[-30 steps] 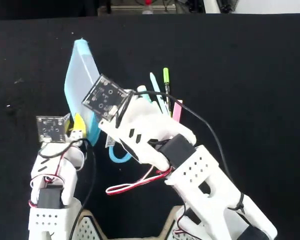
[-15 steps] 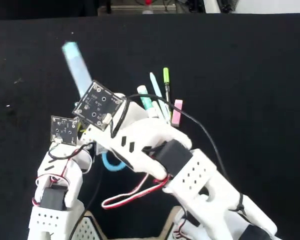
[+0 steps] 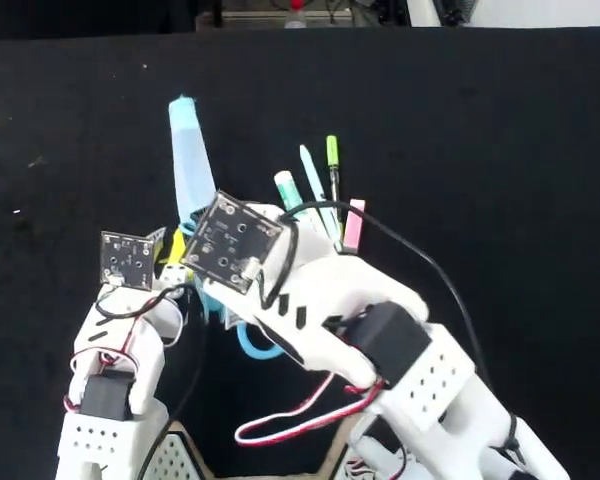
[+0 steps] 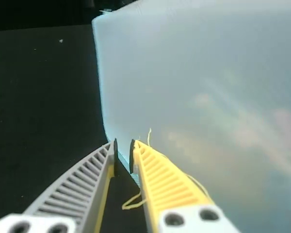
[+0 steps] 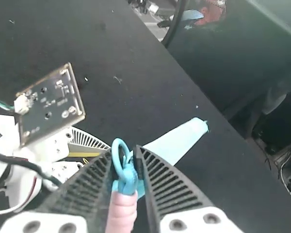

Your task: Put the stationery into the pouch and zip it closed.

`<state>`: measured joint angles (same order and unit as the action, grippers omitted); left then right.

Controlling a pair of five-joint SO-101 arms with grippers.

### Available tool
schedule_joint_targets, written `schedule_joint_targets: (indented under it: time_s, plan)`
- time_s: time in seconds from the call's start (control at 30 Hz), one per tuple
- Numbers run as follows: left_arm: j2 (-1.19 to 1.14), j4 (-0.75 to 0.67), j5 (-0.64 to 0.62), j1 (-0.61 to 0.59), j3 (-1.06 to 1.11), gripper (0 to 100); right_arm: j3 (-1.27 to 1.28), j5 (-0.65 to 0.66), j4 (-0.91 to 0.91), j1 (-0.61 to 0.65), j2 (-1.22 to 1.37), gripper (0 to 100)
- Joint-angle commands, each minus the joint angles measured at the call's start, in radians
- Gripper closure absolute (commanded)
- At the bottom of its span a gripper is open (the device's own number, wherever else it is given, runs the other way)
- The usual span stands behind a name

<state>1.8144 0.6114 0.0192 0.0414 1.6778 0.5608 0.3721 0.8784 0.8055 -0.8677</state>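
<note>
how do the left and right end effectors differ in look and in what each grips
Look: the left end effector has one grey finger and one yellow finger; the right end effector has black fingers.
Grip: the left is empty, next to the translucent light blue pouch; the right is clamped on its teal zipper pull.
Shared: both are at the same pouch.

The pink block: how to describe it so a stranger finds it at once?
On the black table, find the row of pens beside the white right arm. The small pink rectangular block lies at the row's end farthest from the light blue pouch; it alone is short and pink.
</note>
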Motion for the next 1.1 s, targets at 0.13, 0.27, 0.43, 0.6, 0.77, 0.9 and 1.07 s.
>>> schedule_joint_targets:
  time_s: [0.13, 0.27, 0.43, 0.6, 0.77, 0.9, 1.07]
  plan:
    - [0.005, 0.005, 0.002, 0.004, 0.001, 92, 0.002, 0.000, -0.112, -0.008, -0.047, 98.8]
    - [0.005, 0.005, 0.002, 0.058, 0.010, 92, 0.002, -0.002, -0.169, -0.006, -0.039, 98.8]
    - [0.005, 0.005, 0.002, 0.090, 0.001, 92, 0.004, -0.002, -0.163, -0.006, 0.036, 98.8]
    - [0.006, 0.005, 0.000, -0.001, -0.025, 92, 0.002, -0.002, -0.118, -0.006, 0.036, 98.8]
    - [0.006, 0.005, -0.066, -0.150, -0.050, 92, 0.004, -0.003, -0.021, 0.003, 0.002, 98.8]
    - [0.006, 0.005, -0.063, -0.196, -0.051, 92, -0.002, 0.002, -0.008, 0.048, -0.024, 98.8]
    - [0.006, 0.005, -0.064, -0.231, -0.051, 92, -0.002, 0.003, -0.126, 0.064, -0.010, 98.8]
